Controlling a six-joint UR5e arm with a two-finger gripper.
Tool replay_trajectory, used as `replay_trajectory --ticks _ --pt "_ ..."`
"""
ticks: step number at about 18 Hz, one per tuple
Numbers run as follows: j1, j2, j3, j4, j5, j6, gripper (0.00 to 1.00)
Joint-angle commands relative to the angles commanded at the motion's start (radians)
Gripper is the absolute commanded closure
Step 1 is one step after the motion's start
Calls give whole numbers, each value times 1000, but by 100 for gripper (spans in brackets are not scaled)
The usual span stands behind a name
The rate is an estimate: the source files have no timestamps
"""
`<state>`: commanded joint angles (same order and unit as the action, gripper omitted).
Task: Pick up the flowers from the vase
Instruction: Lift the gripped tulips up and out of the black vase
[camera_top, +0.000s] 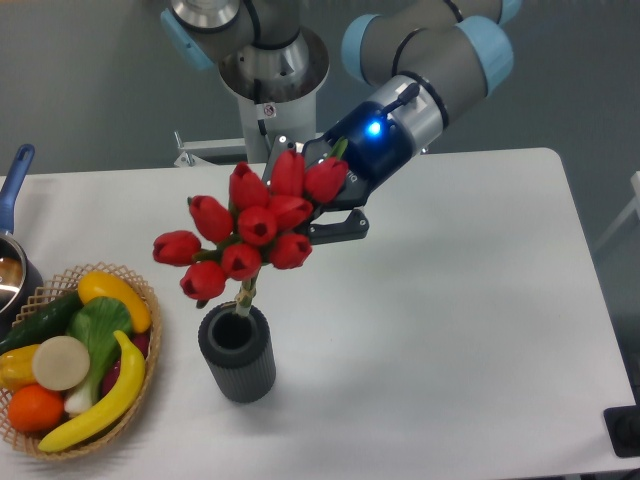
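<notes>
Above the vase (237, 355), the claw (315, 195) is clamped on the flowers (250, 230), stems just inside its mouth.

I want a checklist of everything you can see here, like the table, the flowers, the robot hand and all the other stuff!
Surface: white table, bare on its right half.
Job's things: red flowers lifted above the grey vase; the stem tips reach the vase mouth, and whether they are clear of it cannot be told.
Clutter: wicker basket of toy fruit and vegetables at the left edge; a pot with a blue handle behind it.
Grippers: gripper closed on the flowers, blue light lit on its wrist.
Cables: a black cable by the robot base.
Surroundings: grey wall, robot base behind the table, a dark object at the lower right corner.
</notes>
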<state>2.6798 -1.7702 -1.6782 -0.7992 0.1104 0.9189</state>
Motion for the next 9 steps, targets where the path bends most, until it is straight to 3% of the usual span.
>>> replay_trajectory --ticks 7,9 --pt "97 12 18 -2 35 12 100" --pt "103 17 46 0 144 12 100"
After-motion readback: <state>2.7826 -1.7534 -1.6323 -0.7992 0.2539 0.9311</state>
